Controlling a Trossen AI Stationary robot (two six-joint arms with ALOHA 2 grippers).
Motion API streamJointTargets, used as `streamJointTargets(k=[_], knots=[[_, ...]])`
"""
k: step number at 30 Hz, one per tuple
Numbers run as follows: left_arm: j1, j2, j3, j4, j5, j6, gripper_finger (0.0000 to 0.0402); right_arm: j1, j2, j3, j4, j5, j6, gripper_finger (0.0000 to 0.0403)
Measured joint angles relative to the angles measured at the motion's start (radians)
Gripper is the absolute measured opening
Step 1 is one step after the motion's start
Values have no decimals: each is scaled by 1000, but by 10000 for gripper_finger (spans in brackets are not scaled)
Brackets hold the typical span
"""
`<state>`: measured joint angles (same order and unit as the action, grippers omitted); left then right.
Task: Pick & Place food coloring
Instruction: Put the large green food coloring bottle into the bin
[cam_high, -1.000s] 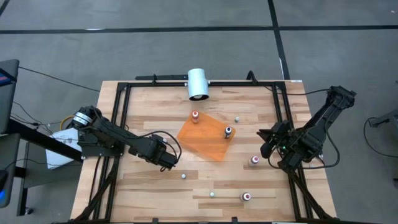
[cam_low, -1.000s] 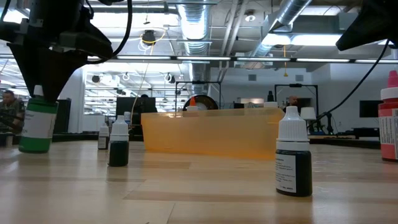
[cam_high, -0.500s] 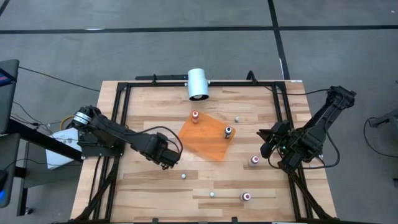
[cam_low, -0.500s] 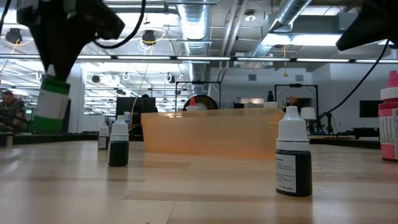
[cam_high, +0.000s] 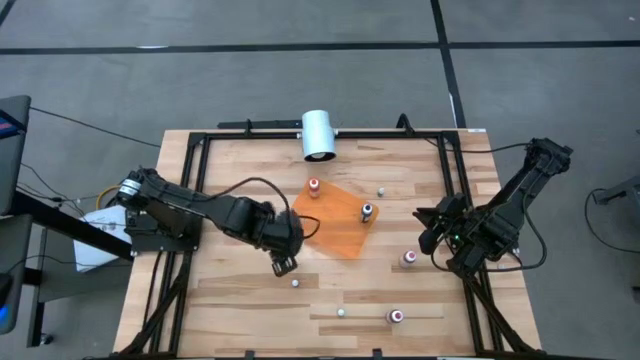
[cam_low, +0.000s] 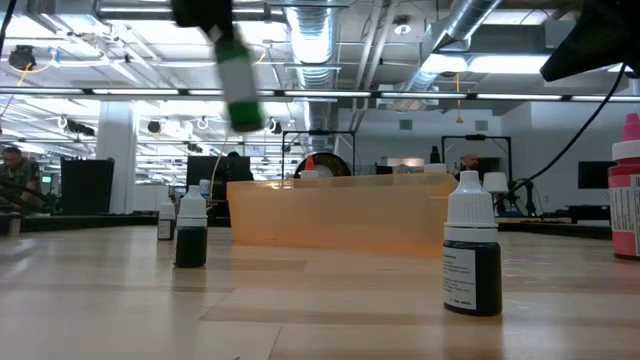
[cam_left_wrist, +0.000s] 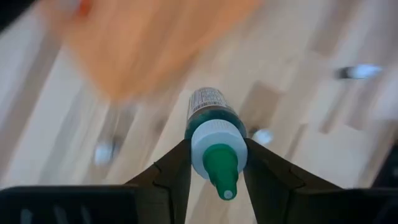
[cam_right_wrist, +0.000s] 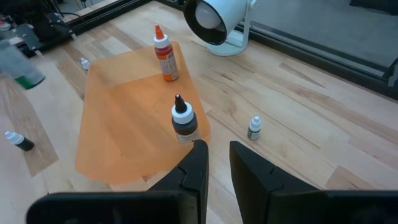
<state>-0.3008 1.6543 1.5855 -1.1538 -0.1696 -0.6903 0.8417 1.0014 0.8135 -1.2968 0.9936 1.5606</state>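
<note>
Ahead of me a white cylinder (cam_high: 319, 134) stands at the wooden bench's (cam_high: 230, 300) far edge, beside an orange sheet (cam_high: 335, 224).

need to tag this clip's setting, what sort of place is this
Probably a robotics lab or workshop: exposed ceiling ducts and strip lights overhead, a black-framed wooden table with arms mounted on it, and desks with monitors behind.

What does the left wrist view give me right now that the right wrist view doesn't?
Only the left wrist view shows the left claw shut on the green bottle, cap toward the camera. Only the right wrist view shows the orange-capped bottle and dark bottle standing on the orange sheet, plus the white cylinder. Both show the sheet and wooden table.
</note>
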Motion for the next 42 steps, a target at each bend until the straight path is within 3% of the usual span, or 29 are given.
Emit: streamJointTargets(k=[6,12,19,27,31,42], knots=[[6,0,13,154,8,316,122,0,0,0,0,0,-1,56],[6,0,13,184,5,470,122,0,0,0,0,0,-2,56],[9,0,13,187,-1,448,122,0,0,0,0,1,-2,56],[79,0,13,260,-154,187,122,0,0,0,0,1,-1,56],[143,0,13,314,-153,118,122,0,0,0,0,3,-1,56],[273,29,11,356,-90,116,122,0,0,0,4,3,1,56]])
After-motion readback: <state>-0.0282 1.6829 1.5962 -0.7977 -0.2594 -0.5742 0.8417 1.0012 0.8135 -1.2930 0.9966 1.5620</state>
